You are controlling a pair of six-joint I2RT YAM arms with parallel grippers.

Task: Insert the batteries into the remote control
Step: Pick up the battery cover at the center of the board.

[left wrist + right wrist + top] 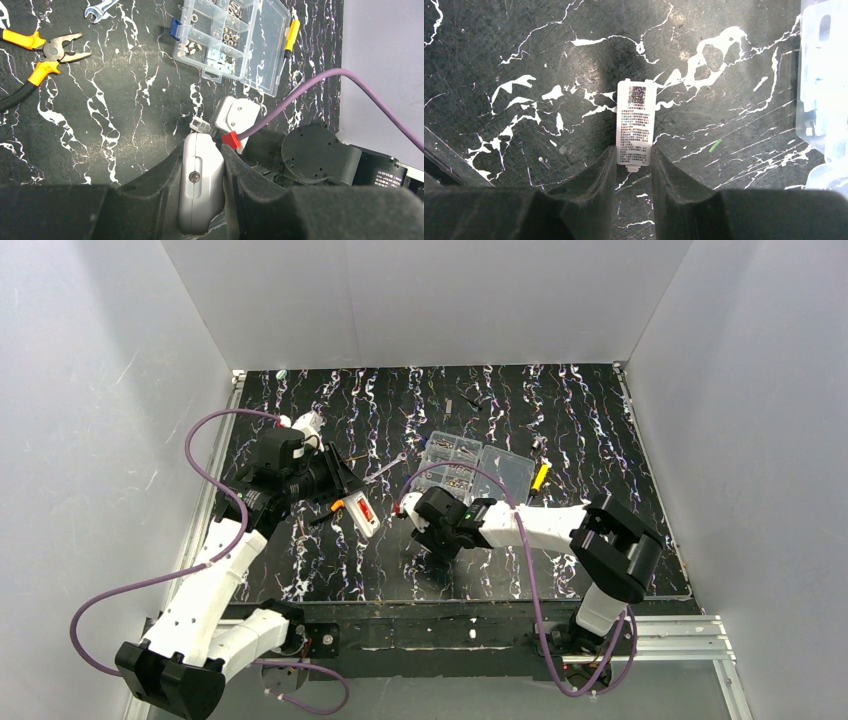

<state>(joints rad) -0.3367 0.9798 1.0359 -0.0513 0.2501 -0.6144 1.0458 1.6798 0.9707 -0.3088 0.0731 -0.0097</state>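
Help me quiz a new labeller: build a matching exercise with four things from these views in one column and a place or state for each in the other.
Things
1. remote control
2. white cover
3. pliers
4. compartment box

Places or states
A. between the fingertips of the right gripper
B. clamped in the left gripper
C. lid open, small hardware inside
D. orange handles

Pairs: 1-B, 2-A, 3-D, 4-C
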